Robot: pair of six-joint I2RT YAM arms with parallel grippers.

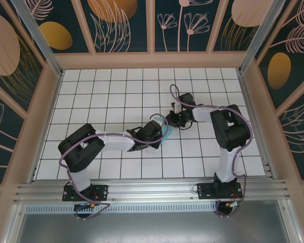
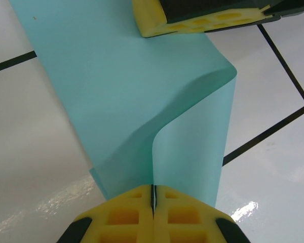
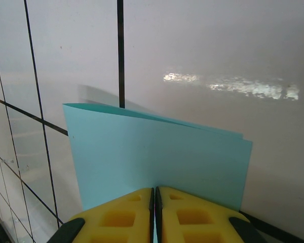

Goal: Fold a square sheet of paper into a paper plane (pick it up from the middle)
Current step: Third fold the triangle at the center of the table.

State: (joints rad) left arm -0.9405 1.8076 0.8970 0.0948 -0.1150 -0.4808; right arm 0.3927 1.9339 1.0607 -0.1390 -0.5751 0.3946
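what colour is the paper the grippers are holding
Light cyan, plain with no print; the square sheet of paper shows best in the right wrist view.

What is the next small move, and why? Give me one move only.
Probably lower the sheet of paper to the table and press the fold flat. The left hand and right hand are both shut on it; it is doubled over with edges nearly matched in the right wrist view, yet the bend seen from the left wrist is a soft curve, not a crease.
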